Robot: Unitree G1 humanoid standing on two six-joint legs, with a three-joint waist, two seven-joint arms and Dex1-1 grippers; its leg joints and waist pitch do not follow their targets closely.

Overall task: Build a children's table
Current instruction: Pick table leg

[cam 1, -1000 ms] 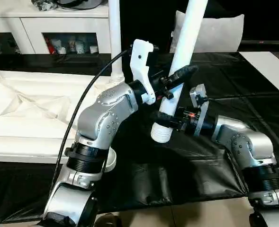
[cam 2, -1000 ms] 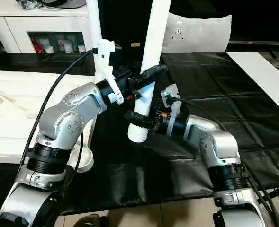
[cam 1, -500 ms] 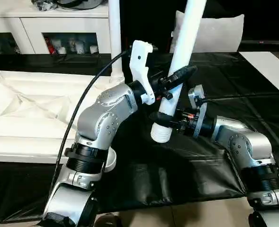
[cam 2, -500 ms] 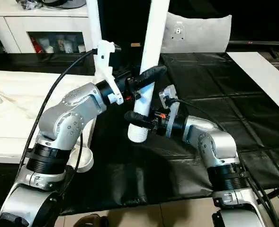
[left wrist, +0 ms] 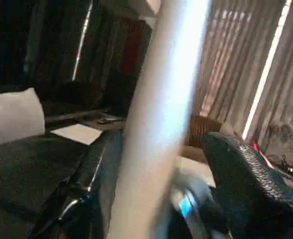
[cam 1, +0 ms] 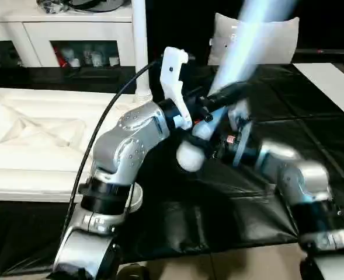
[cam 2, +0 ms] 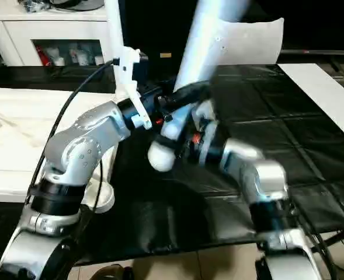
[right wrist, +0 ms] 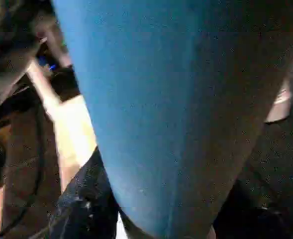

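left end effector: fingers stood either side of the white table leg, grip or gap i could not tell | right end effector: blurred, state unclear, at the leg's lower end | leg: tilted, held up over the black sheet, between both end effectors | table top: on my left, a second leg upright in its corner

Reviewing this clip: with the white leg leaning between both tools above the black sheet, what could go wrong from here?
1. The loose leg leans between the left tool and right tool, its lower end unsupported above the black sheet; a weak hold could let it drop.
2. Its long upper part rises clear of the mounted leg but might knock it if swung that way.
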